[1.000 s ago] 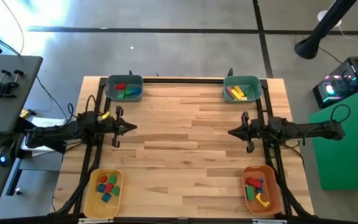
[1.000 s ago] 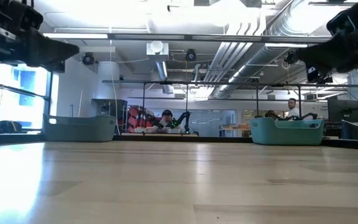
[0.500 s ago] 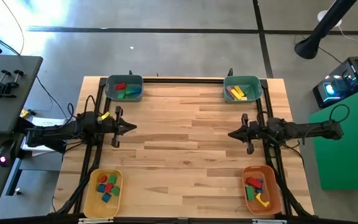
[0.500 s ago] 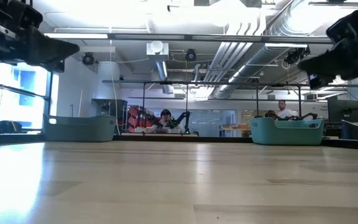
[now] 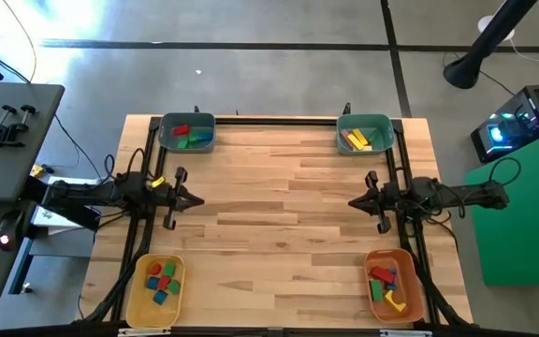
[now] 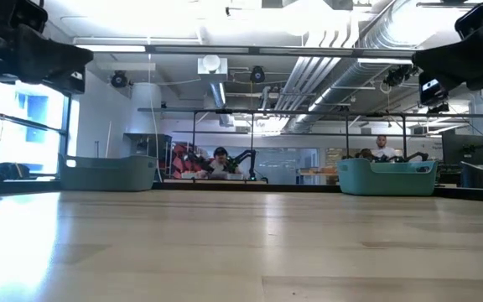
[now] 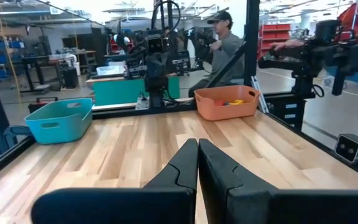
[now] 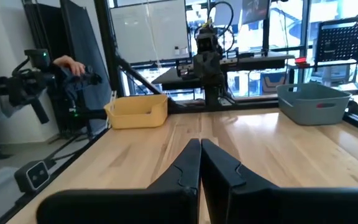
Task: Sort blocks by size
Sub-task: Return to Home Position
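Currently, my left gripper (image 5: 197, 199) hangs above the left part of the table (image 5: 279, 234), midway between near and far edges, pointing toward centre. Its jaws are pressed together, with nothing between them. My right gripper (image 5: 352, 203) mirrors this over the right part, jaws likewise closed and holding nothing. Both sit well above the wood in the low view.

The blocks (image 5: 163, 279) all lie inside the four corner bins:
- far-left teal bin (image 5: 187, 117)
- far-right teal bin (image 5: 364, 118)
- near-left yellow bin (image 5: 148, 314)
- near-right orange bin (image 5: 394, 252)

The table surface between the bins is bare wood, giving open room across the centre. A black frame rail (image 5: 279, 119) runs along the far edge, and similar rails follow the left and right edges, just beside each arm. In the left wrist view, a person sits beyond the table.
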{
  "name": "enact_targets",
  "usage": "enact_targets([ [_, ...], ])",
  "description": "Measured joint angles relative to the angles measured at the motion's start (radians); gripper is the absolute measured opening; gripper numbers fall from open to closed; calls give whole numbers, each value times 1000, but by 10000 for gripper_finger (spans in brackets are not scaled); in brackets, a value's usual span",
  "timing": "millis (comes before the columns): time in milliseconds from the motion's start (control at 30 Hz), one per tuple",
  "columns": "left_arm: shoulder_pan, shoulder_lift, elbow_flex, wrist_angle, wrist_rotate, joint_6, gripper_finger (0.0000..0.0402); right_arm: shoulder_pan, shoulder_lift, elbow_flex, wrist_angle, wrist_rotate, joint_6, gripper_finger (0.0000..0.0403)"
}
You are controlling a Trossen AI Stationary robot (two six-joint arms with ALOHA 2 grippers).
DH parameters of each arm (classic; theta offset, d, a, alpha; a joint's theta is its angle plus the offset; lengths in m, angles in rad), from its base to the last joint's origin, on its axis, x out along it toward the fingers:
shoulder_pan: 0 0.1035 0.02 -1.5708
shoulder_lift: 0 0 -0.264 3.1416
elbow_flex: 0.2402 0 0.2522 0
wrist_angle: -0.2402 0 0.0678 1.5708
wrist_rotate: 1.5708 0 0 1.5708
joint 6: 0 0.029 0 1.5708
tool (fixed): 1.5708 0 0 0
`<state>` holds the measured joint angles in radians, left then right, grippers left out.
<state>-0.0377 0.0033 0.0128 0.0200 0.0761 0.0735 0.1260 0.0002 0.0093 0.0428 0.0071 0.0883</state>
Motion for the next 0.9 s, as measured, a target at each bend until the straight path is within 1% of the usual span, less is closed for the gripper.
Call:
enact_targets([
  [700, -4, 0, 0, -1, -1, 0, 1, -2, 6, 0, -28, 0, -7, 2],
  [767, -4, 0, 0, -1, -1, -1, 1, -2, 6, 0, -28, 1, -63, 2],
  [900, -4, 0, 0, -1, -1, -1, 1, -2, 7, 0, -29, 1, -231, 2],
])
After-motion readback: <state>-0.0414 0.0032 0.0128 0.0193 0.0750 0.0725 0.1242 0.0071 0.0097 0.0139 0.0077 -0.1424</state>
